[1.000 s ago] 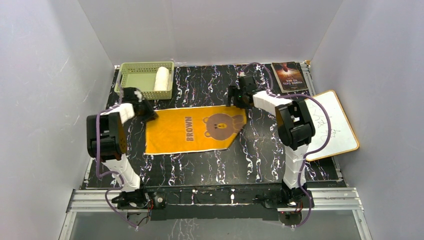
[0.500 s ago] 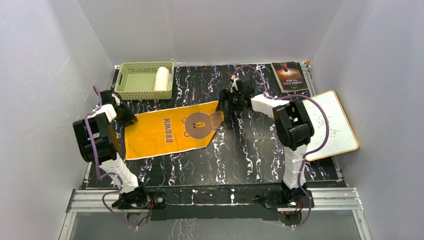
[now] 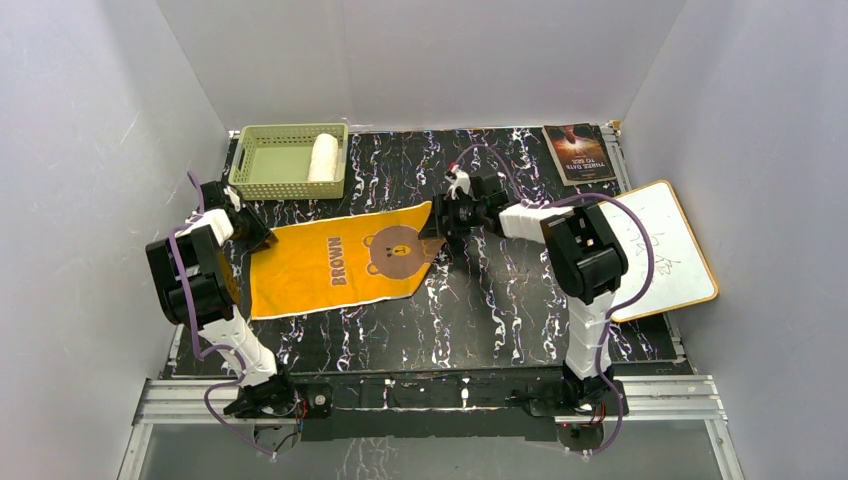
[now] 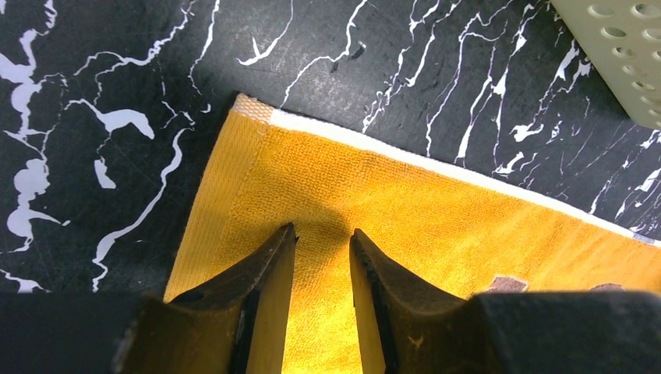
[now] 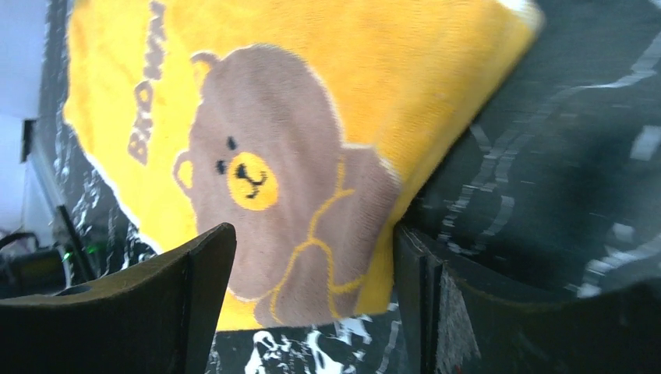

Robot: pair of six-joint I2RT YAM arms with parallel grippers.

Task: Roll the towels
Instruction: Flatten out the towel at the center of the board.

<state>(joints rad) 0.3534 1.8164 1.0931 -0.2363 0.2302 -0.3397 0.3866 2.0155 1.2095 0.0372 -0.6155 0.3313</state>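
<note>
Dragged leftward, the bear towel [image 3: 330, 265] lies flat on the table [image 3: 520, 320]; left tool [image 4: 321, 261], barely parted, rests on its corner, right tool [image 5: 312, 241] gapes empty over the folded end. Flatten that fold before rolling.

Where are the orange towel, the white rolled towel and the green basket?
orange towel [image 3: 290, 270]: top view, plain orange part left of the lettering.
white rolled towel [image 3: 322, 157]: top view, middle of the roll.
green basket [image 3: 275, 162]: top view, bare floor.

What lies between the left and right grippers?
The orange bear towel, spread flat, spans from the left gripper to the right gripper; the top view shows it.
</note>
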